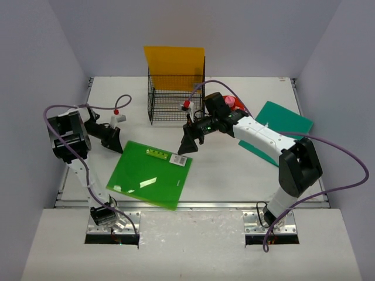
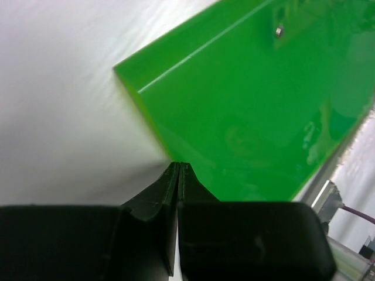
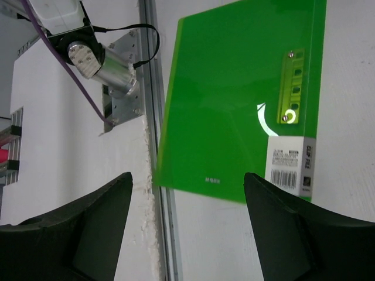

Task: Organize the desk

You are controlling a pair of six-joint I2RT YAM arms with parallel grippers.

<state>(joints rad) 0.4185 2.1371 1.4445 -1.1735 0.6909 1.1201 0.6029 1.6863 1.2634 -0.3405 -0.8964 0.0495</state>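
Note:
The white desk (image 1: 234,175) bears a green folder (image 1: 151,174) left of centre, its near corner over the silver rail (image 1: 222,205). My left gripper (image 1: 120,147) sits low at the folder's left edge. In the left wrist view this gripper (image 2: 179,165) is shut, tips touching the edge of the green folder (image 2: 263,99), with nothing visible between them. My right gripper (image 1: 186,146) hovers open over the folder's far right corner. The right wrist view shows the right gripper (image 3: 187,193) spread wide above the green folder (image 3: 234,105) and its barcode label (image 3: 290,167), touching nothing.
A black wire rack (image 1: 174,96) stands at the back with an orange folder (image 1: 174,65) in it. A teal folder (image 1: 284,124) lies at the right. A small white camera with a red plug sits on my left wrist; another (image 1: 186,106) is on my right wrist.

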